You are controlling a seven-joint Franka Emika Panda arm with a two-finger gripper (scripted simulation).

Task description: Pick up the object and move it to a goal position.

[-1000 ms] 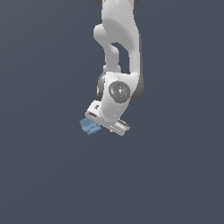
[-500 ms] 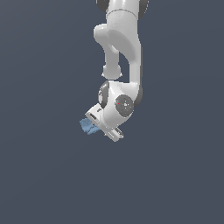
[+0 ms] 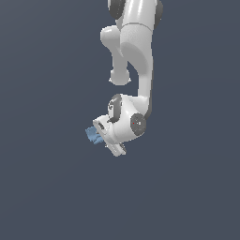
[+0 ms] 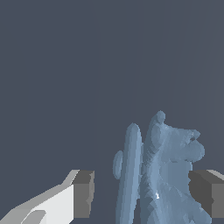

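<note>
White claw point(image 4: 142, 194) wide open, light-blue lumpy block point(image 4: 164, 175) betw fingers, touching one pad only. Wrist rolled since 1s ago; grasp pending.

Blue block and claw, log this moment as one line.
object: light-blue block | claw: open, fingers straddling block | right pad touching | left pad apart

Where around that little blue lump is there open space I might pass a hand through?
Nearly everywhere: the exterior view shows plain dark ground on all sides. The only crowded spot is where the white gripper meets the light-blue lumpy block. In the wrist view the block sits against one finger, leaving a gap toward the other.
</note>
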